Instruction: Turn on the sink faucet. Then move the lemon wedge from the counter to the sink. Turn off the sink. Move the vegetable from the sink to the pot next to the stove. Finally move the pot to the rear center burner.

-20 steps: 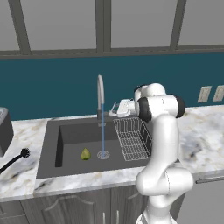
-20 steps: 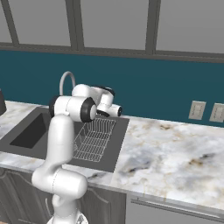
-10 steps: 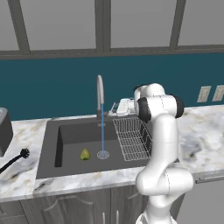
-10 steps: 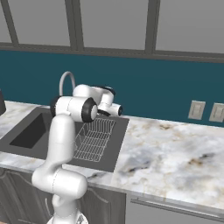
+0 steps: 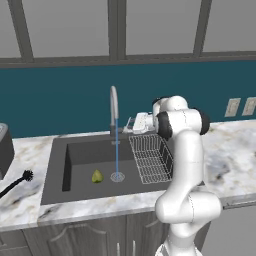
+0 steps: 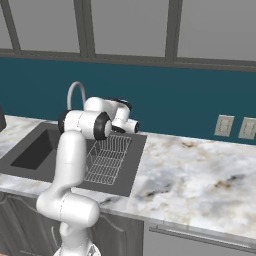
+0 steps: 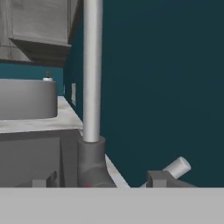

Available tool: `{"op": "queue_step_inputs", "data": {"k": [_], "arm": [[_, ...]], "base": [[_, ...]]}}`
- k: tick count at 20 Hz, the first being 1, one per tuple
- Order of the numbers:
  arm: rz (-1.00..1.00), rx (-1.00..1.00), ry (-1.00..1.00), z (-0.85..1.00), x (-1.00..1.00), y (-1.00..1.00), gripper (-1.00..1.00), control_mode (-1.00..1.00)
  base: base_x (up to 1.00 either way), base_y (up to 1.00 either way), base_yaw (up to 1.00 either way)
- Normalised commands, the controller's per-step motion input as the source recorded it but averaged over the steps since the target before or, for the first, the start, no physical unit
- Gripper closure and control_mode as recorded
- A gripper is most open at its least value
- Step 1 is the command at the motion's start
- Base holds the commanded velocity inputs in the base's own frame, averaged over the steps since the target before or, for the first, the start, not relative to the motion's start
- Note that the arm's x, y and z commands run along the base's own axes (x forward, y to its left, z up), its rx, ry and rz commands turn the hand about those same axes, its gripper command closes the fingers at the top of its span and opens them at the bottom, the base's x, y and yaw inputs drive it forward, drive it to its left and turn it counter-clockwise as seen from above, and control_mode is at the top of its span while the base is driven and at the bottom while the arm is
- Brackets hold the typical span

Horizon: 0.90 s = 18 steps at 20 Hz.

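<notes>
Sink faucet (image 5: 114,107) stands upright at the back rim of the sink (image 5: 80,152), long axis vertical, gooseneck curling forward over the basin. A thin stream of water (image 5: 117,150) falls straight down onto the round drain (image 5: 117,176). In the hand view the faucet stem (image 7: 92,70) runs top to bottom as a straight grey column, and its small lever handle (image 7: 175,168) sticks out low to one side, tilted upward.

Lemon wedge (image 5: 97,176) lies on the sink floor just left of the drain, pointed end up toward the back wall, apart from the water stream.

Gripper (image 5: 139,122) sits just right of the faucet base, above the back edge of the wire rack (image 5: 151,157). Two dark fingertips (image 7: 159,178) show well apart at the bottom of the hand view, nothing between them, so the jaws look wide with no hold on anything.

Against the earlier frames: arm, gripper, water, wedge all in the same place, no visible shift.

Room: the teal wall is right behind the faucet; rack takes the right part of the basin; the rest of the sink floor is open. Counter (image 6: 200,170) to the right is bare marble; a black dish brush (image 5: 17,182) lies on the left counter.
</notes>
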Motion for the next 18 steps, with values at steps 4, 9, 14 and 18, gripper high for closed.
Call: {"op": "queue_step_inputs", "data": {"k": [4, 9, 14, 18], "arm": [[0.05, 0.0, -0.04, 0.0, 0.09, 0.36, -1.0, -1.0], [0.05, 0.0, -0.03, 0.0, 0.08, 0.39, -1.0, -1.0], [0.06, 0.0, -0.02, 0.0, 0.07, 0.4, -1.0, -1.0], [0.06, 0.0, -0.02, 0.0, 0.03, 0.43, -1.0, -1.0]], "base": [[0.0, 0.0, 0.0], [0.0, 0.0, 0.0], [0.0, 0.0, 0.0], [0.0, 0.0, 0.0]]}}
